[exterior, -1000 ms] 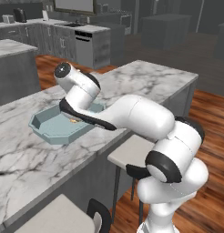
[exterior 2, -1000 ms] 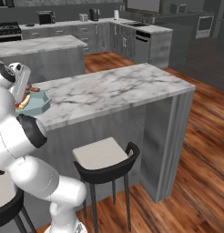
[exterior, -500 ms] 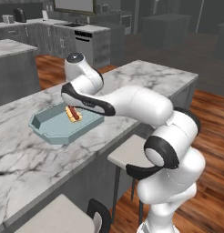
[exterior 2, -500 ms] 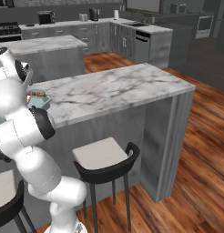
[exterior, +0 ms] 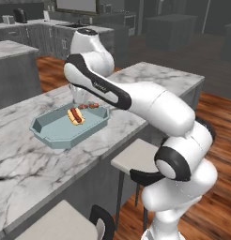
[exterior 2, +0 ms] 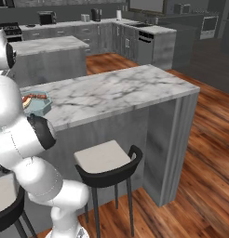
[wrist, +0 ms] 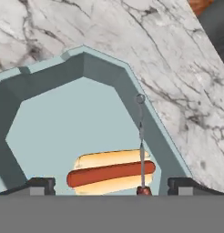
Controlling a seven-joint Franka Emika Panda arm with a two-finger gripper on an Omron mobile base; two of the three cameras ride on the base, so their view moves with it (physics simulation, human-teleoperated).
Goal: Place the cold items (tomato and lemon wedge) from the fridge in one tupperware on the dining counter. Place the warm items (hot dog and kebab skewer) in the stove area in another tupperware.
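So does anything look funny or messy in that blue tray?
A little. The kebab skewer lies propped across the hot dog, its ring end up against the sloping wall of the tupperware, not flat on the floor. The hot dog sits neatly inside. Nothing is spilled on the dining counter.

My dining counter point(exterior: 150, 77), white marble with grey veins, carries one pale blue-green tupperware point(exterior: 47, 132) directly on top. Tray sits toward the counter's near edge, well away from its far end. A stool point(exterior 2: 104, 158) stands under the counter's overhang.
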